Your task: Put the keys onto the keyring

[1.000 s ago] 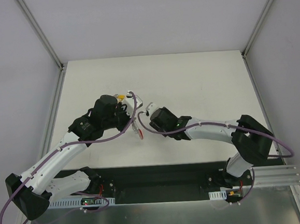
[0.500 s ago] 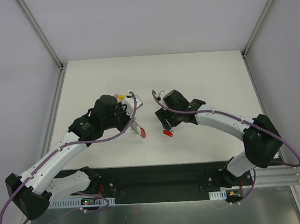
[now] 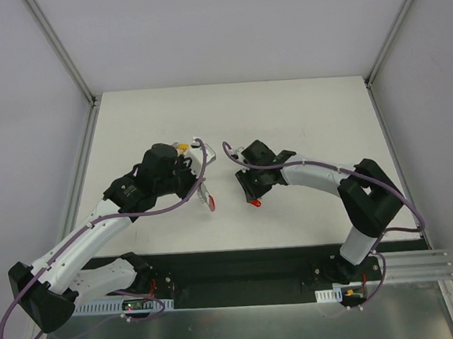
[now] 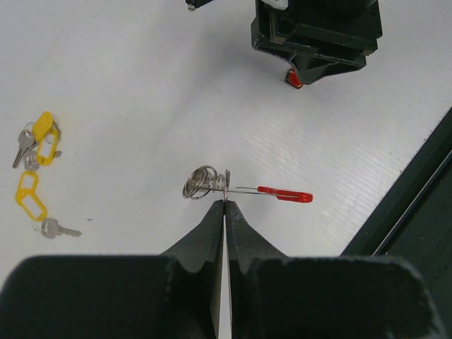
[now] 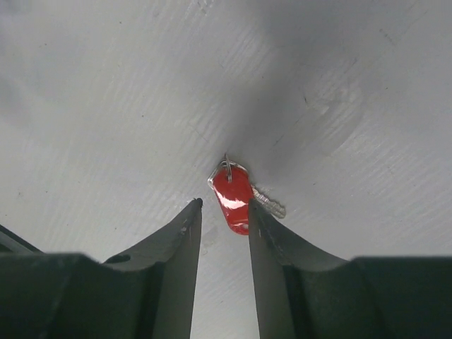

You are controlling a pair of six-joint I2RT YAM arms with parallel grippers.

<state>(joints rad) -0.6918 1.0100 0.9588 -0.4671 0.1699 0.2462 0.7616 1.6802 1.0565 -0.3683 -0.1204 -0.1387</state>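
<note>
My left gripper (image 4: 226, 203) is shut on the thin metal of the keyring (image 4: 205, 182), with its silvery coil to the left and its red part (image 4: 284, 194) to the right, well above the table. In the top view the left gripper (image 3: 200, 189) holds the keyring (image 3: 209, 201) left of centre. My right gripper (image 5: 224, 205) is open, pointing down over a red-tagged key (image 5: 232, 193) that lies on the table between and just beyond its fingertips. The top view shows the right gripper (image 3: 252, 189) and that red tag (image 3: 254, 203). Yellow-tagged keys (image 4: 41, 131) lie far left.
A second yellow tag with a key (image 4: 30, 195) lies near the first; the yellow tags also show in the top view (image 3: 182, 148) behind the left gripper. The right gripper's black body (image 4: 318, 32) stands beyond the keyring. The table's dark front edge (image 4: 417, 205) is at the right.
The right gripper turned and came down a little, and the red-tagged key now shows on the table under it. The left arm held still with the keyring.
</note>
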